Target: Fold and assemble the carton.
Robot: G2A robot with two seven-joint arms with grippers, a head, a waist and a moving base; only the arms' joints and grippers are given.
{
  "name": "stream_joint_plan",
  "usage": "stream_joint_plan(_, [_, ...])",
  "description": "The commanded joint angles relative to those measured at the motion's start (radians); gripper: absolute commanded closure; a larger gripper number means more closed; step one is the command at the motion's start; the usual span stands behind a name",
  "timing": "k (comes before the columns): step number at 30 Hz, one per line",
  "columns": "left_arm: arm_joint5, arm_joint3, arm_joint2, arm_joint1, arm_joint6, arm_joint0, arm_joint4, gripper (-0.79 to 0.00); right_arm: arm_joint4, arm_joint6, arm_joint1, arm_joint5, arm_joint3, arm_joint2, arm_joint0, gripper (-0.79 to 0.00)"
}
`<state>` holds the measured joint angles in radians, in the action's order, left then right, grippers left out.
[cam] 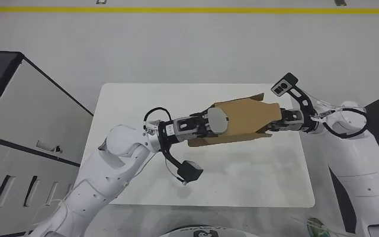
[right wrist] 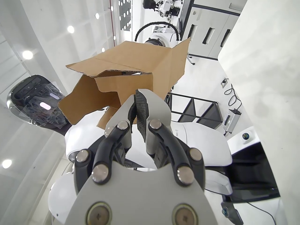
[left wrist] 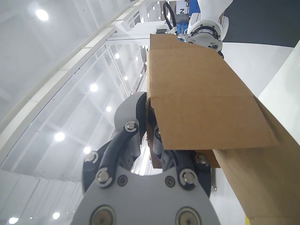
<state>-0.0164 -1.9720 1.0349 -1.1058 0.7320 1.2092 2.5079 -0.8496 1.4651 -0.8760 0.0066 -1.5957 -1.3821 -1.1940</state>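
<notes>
A brown cardboard carton [cam: 246, 118] is held up above the white table [cam: 237, 183], lying lengthwise between the two arms with its end flaps loose. My left gripper [cam: 216, 121] is at its left end. In the left wrist view this gripper [left wrist: 148, 127] is shut on the edge of a carton [left wrist: 199, 94] panel. My right gripper [cam: 273, 125] is at the right end. In the right wrist view that gripper [right wrist: 138, 105] is shut on a flap of the carton [right wrist: 131, 71], whose open end and spread flaps face the camera.
A grey cabinet [cam: 29, 118] stands left of the table. A yellow floor line [cam: 189, 10] runs along the far side. Bare tabletop lies in front of and behind the carton.
</notes>
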Motion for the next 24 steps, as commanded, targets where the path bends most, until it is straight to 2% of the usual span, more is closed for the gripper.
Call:
stream_joint_plan(1, [0.001,-0.001,-0.002,-0.001,-0.002,-0.001,0.001,0.000,0.004,0.001,0.000,0.002,-0.003,0.001,0.002,0.000])
stream_joint_plan(24, [0.039,-0.010,-0.021,-0.003,-0.020,-0.011,0.030,0.000,0.041,0.001,-0.001,0.018,-0.030,0.007,0.009,0.000])
